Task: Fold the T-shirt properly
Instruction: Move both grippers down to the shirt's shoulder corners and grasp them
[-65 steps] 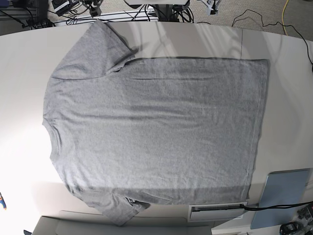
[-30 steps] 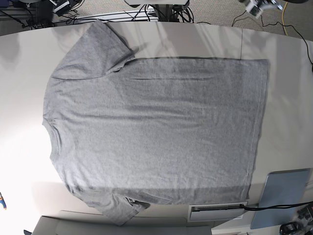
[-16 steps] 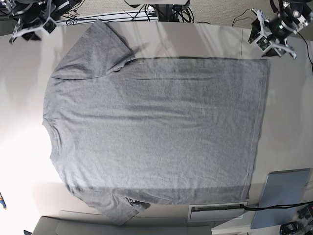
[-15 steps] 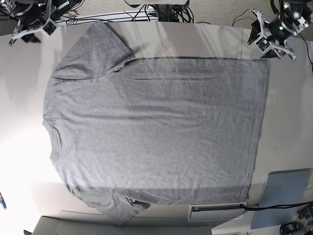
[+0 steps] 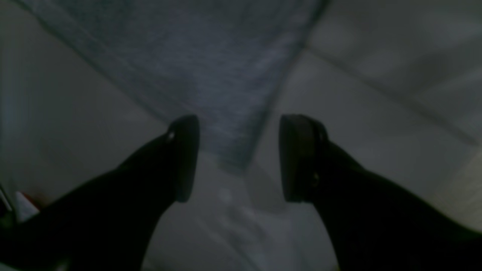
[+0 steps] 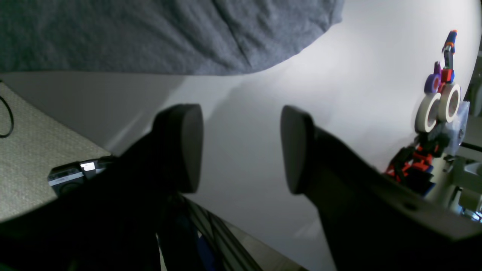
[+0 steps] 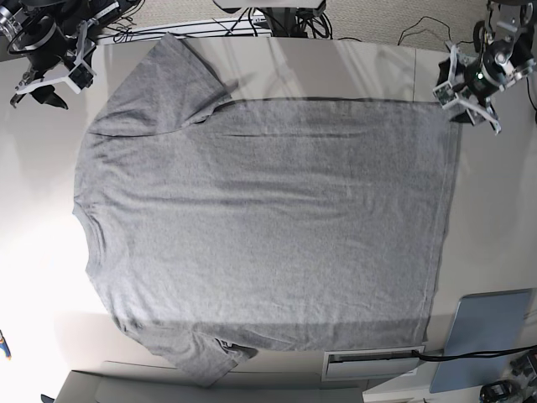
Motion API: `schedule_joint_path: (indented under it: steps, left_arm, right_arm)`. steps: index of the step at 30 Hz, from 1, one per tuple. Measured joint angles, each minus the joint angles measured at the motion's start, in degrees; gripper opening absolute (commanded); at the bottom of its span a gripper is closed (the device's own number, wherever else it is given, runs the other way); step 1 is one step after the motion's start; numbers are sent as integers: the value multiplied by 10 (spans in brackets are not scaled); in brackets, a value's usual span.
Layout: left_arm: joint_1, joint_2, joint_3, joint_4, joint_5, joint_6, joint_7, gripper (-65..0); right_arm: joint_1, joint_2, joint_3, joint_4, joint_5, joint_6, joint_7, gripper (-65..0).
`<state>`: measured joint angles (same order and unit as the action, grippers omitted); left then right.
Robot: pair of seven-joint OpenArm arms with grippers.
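Note:
The heather-grey T-shirt (image 7: 260, 227) lies spread flat, plain side up, collar to the left and hem to the right. My left gripper (image 7: 460, 105) hovers open at the far hem corner. In the left wrist view that corner of the T-shirt (image 5: 233, 94) lies just ahead between the spread dark fingers (image 5: 184, 158) of the left gripper (image 5: 239, 130). My right gripper (image 7: 39, 94) is open over bare table, left of the far sleeve. In the right wrist view the right gripper (image 6: 241, 145) holds nothing, and the T-shirt (image 6: 150, 34) lies beyond it.
A grey-blue flat panel (image 7: 491, 332) and a white box (image 7: 373, 363) sit at the near right edge. Cables (image 7: 252, 21) run behind the table's far edge. Tape rolls (image 6: 437, 109) and small coloured parts (image 6: 448, 56) stand by the table's left end.
Both arms have come in from the far side and risen, moving toward the shirt's far corners. Both sets of jaws have opened wider.

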<state>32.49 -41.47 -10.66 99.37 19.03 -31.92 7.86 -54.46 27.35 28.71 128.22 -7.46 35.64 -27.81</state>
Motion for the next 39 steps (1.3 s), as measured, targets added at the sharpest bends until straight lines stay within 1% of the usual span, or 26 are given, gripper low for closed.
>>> schedule_joint_path:
  steps: [3,6,12,13,15,18,20,21,23,24,27,30,32,34,36,37,39]
  left_arm:
    - [-27,-3,26,-28,0,13,5,-306]
    - [-51,-3,36,-51,-2,8,0,-307]
    - [-71,-3,35,-85,-11,10,-24,-307]
    - [-75,-4,35,-89,-12,11,-24,-317]
    - [-74,-4,35,-91,-12,12,-27,-381]
    - [-74,-5,35,-92,-9,-34,-26,-530]
    - [-74,-4,35,-92,-8,-54,-26,-647]
    - [-74,-4,35,-92,-8,-54,-26,-650]
    - [-73,-4,35,-92,-8,-54,-26,-650]
    - [-73,-3,35,-92,-8,-54,-25,-650]
    - [-73,4,33,-92,-7,-54,-23,-650]
    - [-73,14,31,-90,-5,-49,-21,-650]
    - [-73,18,30,-90,-4,-47,-21,-650]
    - [-74,23,30,-89,-4,-46,-19,-650]
    - [-74,27,30,-89,-3,-43,-19,-650]
    - [-74,27,30,-88,-4,-42,-18,-650]
    - [-75,27,30,-88,-4,-41,-15,-650]
  right_arm:
    - [0,5,0,0,0,0,0,-325]
    - [4,5,0,0,0,0,0,-325]
    - [8,6,0,0,0,0,7,-325]
    - [9,6,0,0,0,0,6,-325]
    - [13,6,0,0,0,1,7,-325]
    - [16,6,0,0,0,5,16,-325]
    - [16,6,0,0,-3,20,21,-326]
    - [17,5,0,0,-13,32,27,-326]
    - [19,6,0,-4,-37,34,45,-326]
    - [23,13,0,-10,-48,34,56,-326]
    - [40,40,-9,-37,-63,32,67,-326]
    - [64,77,-58,-63,-76,31,64,-326]
    - [84,99,-111,-84,-80,33,62,-326]
    - [111,116,-169,-106,-103,35,51,-326]
    - [137,125,-218,-126,-122,32,25,-326]
    - [146,129,-238,-134,-122,32,16,-326]
    - [161,137,-271,-139,-121,32,12,-326]
